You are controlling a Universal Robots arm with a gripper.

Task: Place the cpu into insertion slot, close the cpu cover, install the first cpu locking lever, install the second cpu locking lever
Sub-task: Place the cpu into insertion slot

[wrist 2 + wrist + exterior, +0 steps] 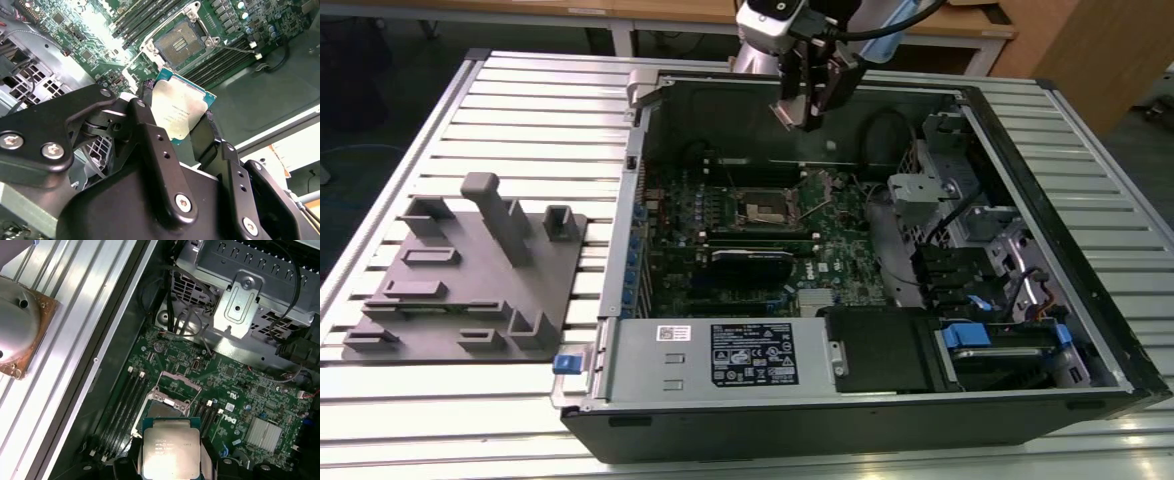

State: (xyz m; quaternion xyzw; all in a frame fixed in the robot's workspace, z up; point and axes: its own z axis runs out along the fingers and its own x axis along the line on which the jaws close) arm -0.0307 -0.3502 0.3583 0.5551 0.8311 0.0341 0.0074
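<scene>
An open computer case point(1067, 180) lies on its side on a slatted metal counter point(520, 110) and takes up the middle and right of the exterior view. A green circuit board point(720, 240) covers the case floor. The insertion slot point(770, 205), a small square socket with a dark centre and metal rim, sits on the board just above the middle of the frame. At the upper middle of the exterior view, the robot arm's black hand point(803, 110) hangs above the case's far wall, well above the board and clear of it. In both wrist views the hand point(177, 111) point(171, 462) is about half open around the cpu point(181, 112) point(171, 447), with a black finger pressed against each of two opposite edges of the chip. The silvery-grey top of the chip faces the cameras. The chip is held in the air. The insertion slot point(180, 42) point(172, 392) lies beyond it on the board, apart from it, with its dark centre uncovered. In the second wrist view a thin metal lever point(234, 47) juts out from the socket's side. At the exterior view's left, a grey moulded fixture plate point(467, 270) with upright posts rests on the counter beside the case. A silver box with a white label point(707, 355) sits along the case's near edge.
</scene>
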